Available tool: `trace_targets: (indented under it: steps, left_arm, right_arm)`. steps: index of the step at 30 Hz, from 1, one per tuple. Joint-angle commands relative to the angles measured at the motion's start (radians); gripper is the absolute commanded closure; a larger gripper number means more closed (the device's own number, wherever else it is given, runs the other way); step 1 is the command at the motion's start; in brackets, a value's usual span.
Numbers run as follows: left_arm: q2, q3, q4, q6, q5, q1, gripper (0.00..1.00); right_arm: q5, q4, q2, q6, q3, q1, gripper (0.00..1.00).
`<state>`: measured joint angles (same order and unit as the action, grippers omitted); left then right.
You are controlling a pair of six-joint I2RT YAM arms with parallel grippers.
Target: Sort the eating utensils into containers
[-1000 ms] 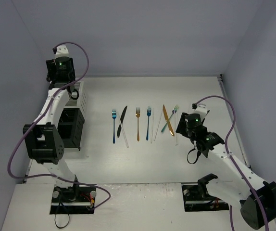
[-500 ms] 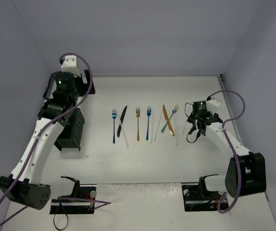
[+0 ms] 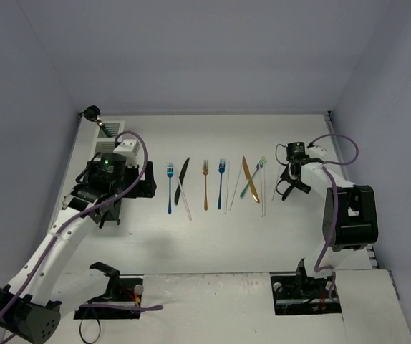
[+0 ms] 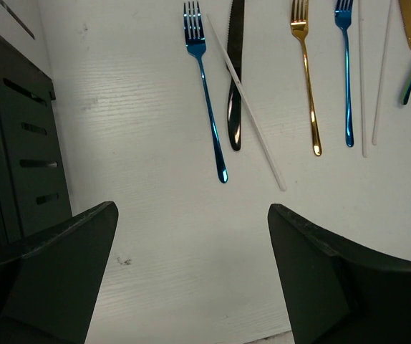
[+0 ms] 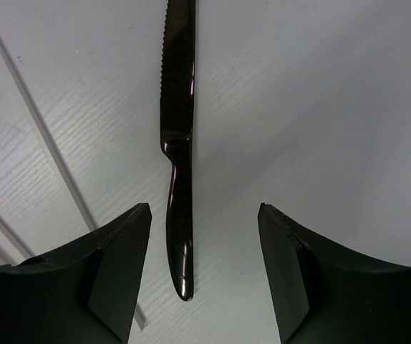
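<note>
The right gripper [image 5: 204, 211] hangs open near the right edge of the worktop [image 3: 213, 244]. Its jaws straddle the handle of a dark serrated knife [image 5: 180, 143], which lies nearer one finger, so it would do well to centre itself, drop straight and close low. The left gripper [image 4: 191, 215], also open, hovers short of the blue fork [image 4: 205, 93] in the mid-worktop row, just beside a black knife [image 4: 234, 79] crossed by a pale chopstick [image 4: 245, 107], so pinching the fork's free handle end looks safest. The black caddy [image 4: 26, 136] stands close by at the left edge, and the bare near half gives carrying room.
</note>
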<state>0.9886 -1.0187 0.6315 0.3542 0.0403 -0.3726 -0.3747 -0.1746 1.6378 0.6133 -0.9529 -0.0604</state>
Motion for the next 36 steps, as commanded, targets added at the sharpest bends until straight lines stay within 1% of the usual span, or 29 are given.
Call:
trace_targets:
  steps: [1, 8, 17, 20, 29, 34, 36]
  left_arm:
    - [-0.027, -0.014, -0.021, 0.016, 0.029, -0.005, 0.16]
    - [-0.034, -0.006, -0.009, 0.003, 0.023, -0.005, 0.16]
    - [-0.05, 0.003, -0.004, 0.004, 0.022, -0.005, 0.16]
    - [-0.061, -0.003, 0.001, 0.003, 0.009, -0.005, 0.16]
    - [-0.047, -0.026, 0.001, 0.015, 0.038, -0.005, 0.16]
    - [-0.044, -0.041, -0.001, 0.023, 0.051, -0.005, 0.16]
    - [-0.047, -0.049, 0.0, 0.024, 0.056, -0.005, 0.16]
  right_arm:
    - [0.009, 0.01, 0.055, 0.041, -0.063, 0.015, 0.43]
    - [0.026, 0.014, 0.158, 0.048, -0.097, 0.028, 0.51]
    - [0.119, 0.021, 0.229, 0.04, -0.111, 0.056, 0.57]
    - [0.117, 0.02, 0.22, 0.041, -0.083, 0.056, 0.59]
    - [0.109, 0.011, 0.166, 0.031, 0.001, 0.056, 0.59]
    - [0.104, -0.034, 0.157, 0.032, 0.007, 0.056, 0.6]
    - [0.111, -0.039, 0.151, 0.035, 0.005, 0.056, 0.61]
